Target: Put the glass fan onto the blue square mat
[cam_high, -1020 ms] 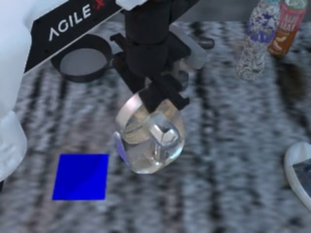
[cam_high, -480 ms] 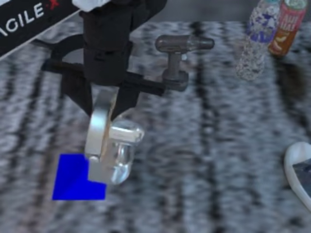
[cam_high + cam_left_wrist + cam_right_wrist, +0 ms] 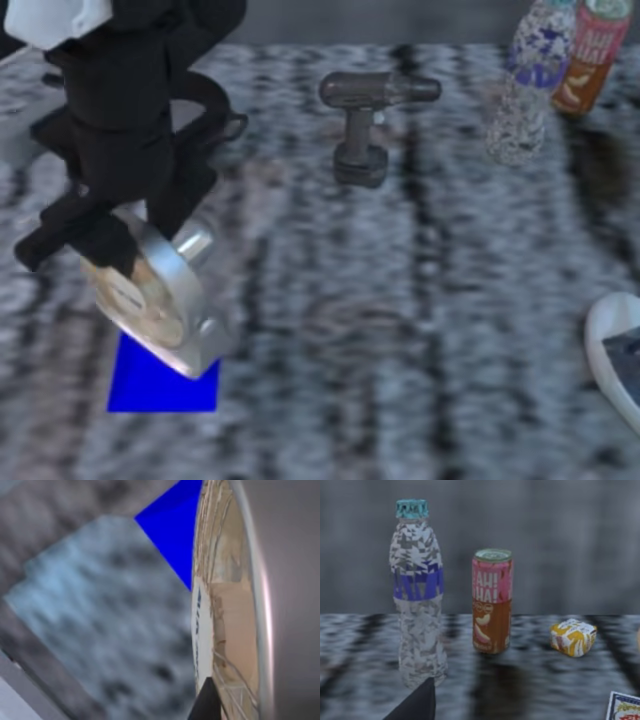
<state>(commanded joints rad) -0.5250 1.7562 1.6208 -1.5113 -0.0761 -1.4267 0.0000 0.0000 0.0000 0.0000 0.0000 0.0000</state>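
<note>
From above, the clear, silver-rimmed glass fan (image 3: 155, 300), clenched in the left gripper (image 3: 118, 255), has been carried left and now overhangs the flat blue square mat (image 3: 165, 385), so lowering seems next. In the left wrist view, the fan's rim (image 3: 227, 605) is seen beside the mat (image 3: 175, 525). The right arm is parked off-frame; its gripper is empty.

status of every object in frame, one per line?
glass fan: tilted, held by left hand, over mat's edge
blue square mat: flat, partly covered from above
drill: standing upright on table
bottle: upright, capped
can: upright
</note>
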